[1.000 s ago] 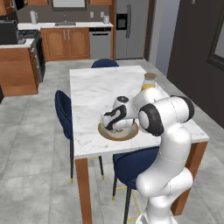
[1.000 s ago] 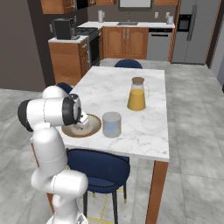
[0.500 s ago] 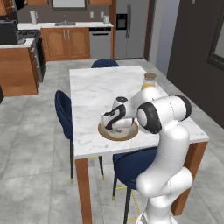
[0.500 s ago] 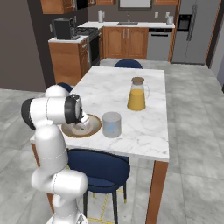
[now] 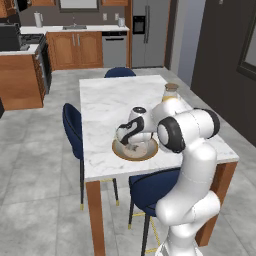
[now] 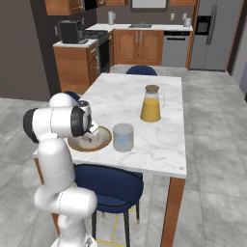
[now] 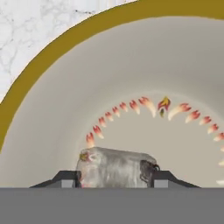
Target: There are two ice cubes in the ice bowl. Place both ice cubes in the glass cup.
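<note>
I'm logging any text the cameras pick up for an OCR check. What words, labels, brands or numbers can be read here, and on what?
No readable text in any view.
The ice bowl carries a ring of red-orange flame-like marks inside: decoration, not letters.
The glass cup and the juice pitcher show no label.
The kitchen appliances at the back are too small to show any marking.

glossy white arm point(image 5: 192, 165) w/ dark joints, rounded links.

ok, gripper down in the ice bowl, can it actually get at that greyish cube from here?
Probably yes. In the hand view the greyish-white ice cube sits between the gripper fingertips, one on each side, inside the ice bowl. Nothing blocks it. Whether the jaws already pinch it is unclear.
</note>
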Motion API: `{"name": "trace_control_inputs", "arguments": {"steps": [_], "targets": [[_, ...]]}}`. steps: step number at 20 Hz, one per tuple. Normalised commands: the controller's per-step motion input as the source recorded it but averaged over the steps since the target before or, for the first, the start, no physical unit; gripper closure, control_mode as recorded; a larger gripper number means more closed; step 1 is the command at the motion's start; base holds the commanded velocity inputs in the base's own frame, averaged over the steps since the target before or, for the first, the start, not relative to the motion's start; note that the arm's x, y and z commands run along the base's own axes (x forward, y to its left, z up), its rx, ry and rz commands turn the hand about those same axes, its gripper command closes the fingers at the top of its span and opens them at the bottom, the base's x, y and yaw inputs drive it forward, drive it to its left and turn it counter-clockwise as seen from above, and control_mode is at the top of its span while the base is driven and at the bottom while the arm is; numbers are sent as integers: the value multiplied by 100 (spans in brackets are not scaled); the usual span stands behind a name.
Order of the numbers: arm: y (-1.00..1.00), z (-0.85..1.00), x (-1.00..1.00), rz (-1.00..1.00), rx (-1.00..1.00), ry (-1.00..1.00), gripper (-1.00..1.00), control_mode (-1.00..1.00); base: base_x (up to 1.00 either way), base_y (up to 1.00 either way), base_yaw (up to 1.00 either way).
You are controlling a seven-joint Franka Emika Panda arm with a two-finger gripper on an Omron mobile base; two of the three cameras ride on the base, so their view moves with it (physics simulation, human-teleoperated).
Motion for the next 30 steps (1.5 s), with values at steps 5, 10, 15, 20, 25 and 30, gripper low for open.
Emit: {"name": "trace_control_inputs", "arguments": {"steps": [5,10,15,20,25,30], "targets": [[-26,74,-33,-1,0,-4,100,-100,0,0,0],[-49,93,-32,-4,0,0,100,-100,0,0,0],[-46,91,-3,-5,-1,3,100,-100,0,0,0],[-67,29,-2,-11,-11,6,100,-100,0,0,0],[-74,0,0,-11,-13,7,100,-100,0,0,0],[-73,0,0,-7,-3,7,100,-100,0,0,0]]}}
